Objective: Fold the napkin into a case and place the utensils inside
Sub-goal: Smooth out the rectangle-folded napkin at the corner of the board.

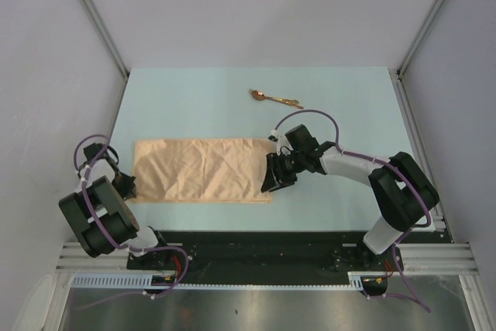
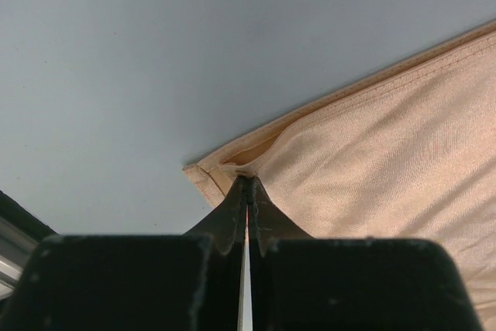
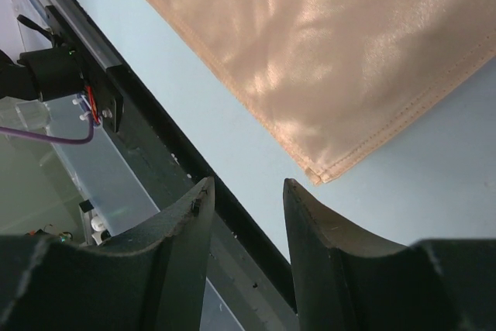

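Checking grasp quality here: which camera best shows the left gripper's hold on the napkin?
Left wrist: close up, the left gripper is shut on the napkin's corner. The top external view shows that pinch only small, without detail. The right wrist view shows only another corner, lying flat before the open right gripper.

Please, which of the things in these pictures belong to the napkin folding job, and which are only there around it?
Of the job: napkin; utensils beyond it; left gripper, shut on a napkin corner; right gripper, open beside another corner.
Only standing around: table; black base rail.
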Motion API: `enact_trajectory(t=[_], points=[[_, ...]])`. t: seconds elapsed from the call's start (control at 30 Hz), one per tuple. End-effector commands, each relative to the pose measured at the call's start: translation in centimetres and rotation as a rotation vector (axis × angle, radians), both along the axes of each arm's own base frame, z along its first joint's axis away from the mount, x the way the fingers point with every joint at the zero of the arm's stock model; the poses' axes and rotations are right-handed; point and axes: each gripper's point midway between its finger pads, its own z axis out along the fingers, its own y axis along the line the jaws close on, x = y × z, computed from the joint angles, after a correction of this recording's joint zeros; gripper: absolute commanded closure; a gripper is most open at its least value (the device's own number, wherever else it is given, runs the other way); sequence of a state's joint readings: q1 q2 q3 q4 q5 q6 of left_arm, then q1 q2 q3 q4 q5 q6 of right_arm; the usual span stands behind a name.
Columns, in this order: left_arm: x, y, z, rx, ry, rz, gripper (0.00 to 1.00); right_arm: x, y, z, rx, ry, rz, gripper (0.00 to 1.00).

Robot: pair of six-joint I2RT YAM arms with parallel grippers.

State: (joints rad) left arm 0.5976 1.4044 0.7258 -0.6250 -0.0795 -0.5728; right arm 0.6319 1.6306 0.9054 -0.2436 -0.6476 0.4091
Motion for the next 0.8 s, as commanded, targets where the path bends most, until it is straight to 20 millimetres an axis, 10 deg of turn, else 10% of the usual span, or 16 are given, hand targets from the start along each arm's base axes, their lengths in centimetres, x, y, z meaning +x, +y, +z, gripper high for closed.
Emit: enact_trajectory(t=[0.0,0.77], points=[[0.5,1.3,0.6,0.08,-0.02,0.02,1.0,-0.1,-0.1,0.2,-0.021,0.016,0.007,0.55],[-0.6,-0.3,1.2,0.124,0.011,0.038,1.0,-0.2,0.3,0.6,-0.021,0.005,0.017,0.55]])
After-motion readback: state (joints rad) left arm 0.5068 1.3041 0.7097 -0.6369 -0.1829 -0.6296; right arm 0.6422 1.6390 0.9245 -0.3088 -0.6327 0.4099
